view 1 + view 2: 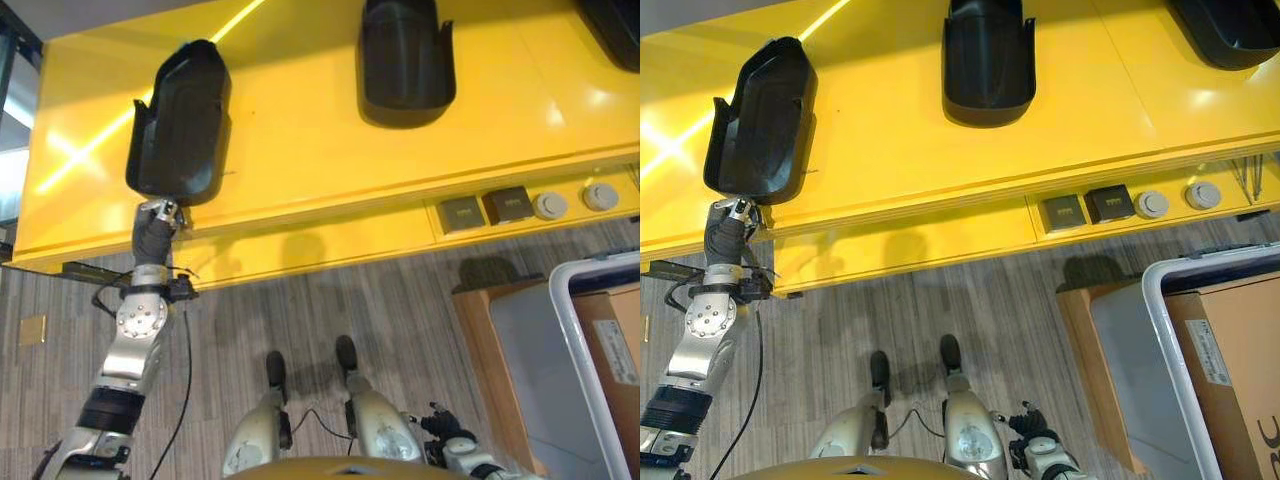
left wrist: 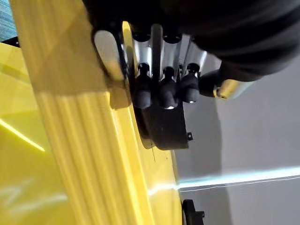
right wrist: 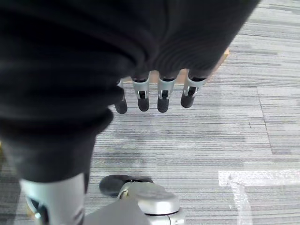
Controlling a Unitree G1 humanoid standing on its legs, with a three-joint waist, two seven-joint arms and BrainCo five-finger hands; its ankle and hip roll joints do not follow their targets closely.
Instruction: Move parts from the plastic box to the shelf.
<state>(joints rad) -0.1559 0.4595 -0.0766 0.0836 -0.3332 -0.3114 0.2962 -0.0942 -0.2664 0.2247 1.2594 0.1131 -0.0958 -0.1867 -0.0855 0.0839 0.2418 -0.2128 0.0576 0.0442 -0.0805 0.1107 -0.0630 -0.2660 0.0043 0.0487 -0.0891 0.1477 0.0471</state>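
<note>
Item 1. Left hand [image 1: 157, 215]: raised to the front edge of the yellow shelf [image 1: 320, 140], fingers [image 2: 161, 89] curled shut against the near end of a black part [image 1: 180, 125]. That part lies flat on the shelf top, stretching away from the hand, its near end just short of the edge.

Item 2. Second black part [image 1: 405, 62]: on the same shelf, well apart from the left hand, toward the robot's right. A third black part [image 1: 1230, 30] lies further right still, at the shelf's far corner.

Item 3. Small fittings [image 1: 525, 205]: two dark square pieces and two round grey ones in a recess on the shelf's front ledge, far from either hand.

Item 4. Plastic box [image 1: 1155, 300]: white-rimmed, on the floor at the robot's right, near the right hand; a cardboard carton [image 1: 1230, 350] sits inside it.

Item 5. Right hand [image 3: 154, 96]: hanging low over grey carpet, fingers relaxed and straight, holding nothing.

Step in hand, by judgement: placing a part on the shelf. The next move calls for opening the left fingers with the part fully supported, perhaps after nudging it further on, then drawing the hand clear without dragging it off.
</note>
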